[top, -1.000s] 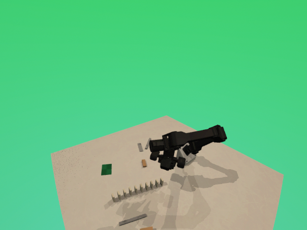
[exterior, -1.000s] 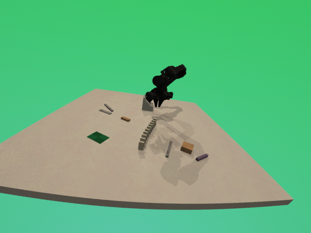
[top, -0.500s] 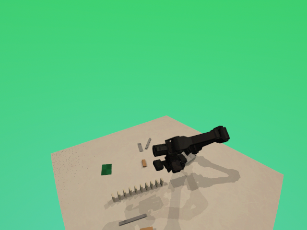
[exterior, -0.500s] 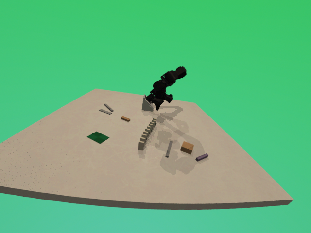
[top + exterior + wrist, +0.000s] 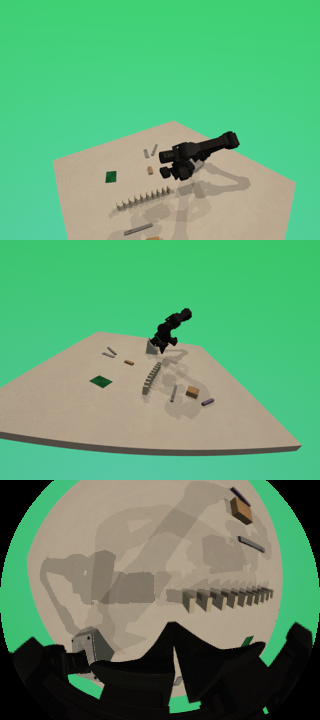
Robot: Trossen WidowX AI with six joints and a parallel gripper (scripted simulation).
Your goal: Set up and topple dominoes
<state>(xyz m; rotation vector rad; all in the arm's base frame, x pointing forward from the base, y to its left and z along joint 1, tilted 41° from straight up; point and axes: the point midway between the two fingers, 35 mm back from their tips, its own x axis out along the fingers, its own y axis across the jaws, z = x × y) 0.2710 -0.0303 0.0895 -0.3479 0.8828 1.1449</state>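
A straight row of several cream dominoes [image 5: 168,190] [image 5: 145,390] [image 5: 191,604] stands upright on the table, evenly spaced as far as I can tell. No loose cream domino shows in any view. My gripper [image 5: 162,352] [image 5: 171,625] is shut and empty, with its fingertips together. It hangs above the table past the row's end nearest the arm's base, apart from the dominoes. In the top view the arm hides its fingertips.
A small orange block [image 5: 150,170] [image 5: 128,362] and a green square [image 5: 111,176] [image 5: 101,381] lie on one side of the row. A long grey bar [image 5: 138,229] [image 5: 173,393] [image 5: 251,544], a larger brown block [image 5: 192,392] [image 5: 241,511] and a purple bar [image 5: 207,402] lie on the other.
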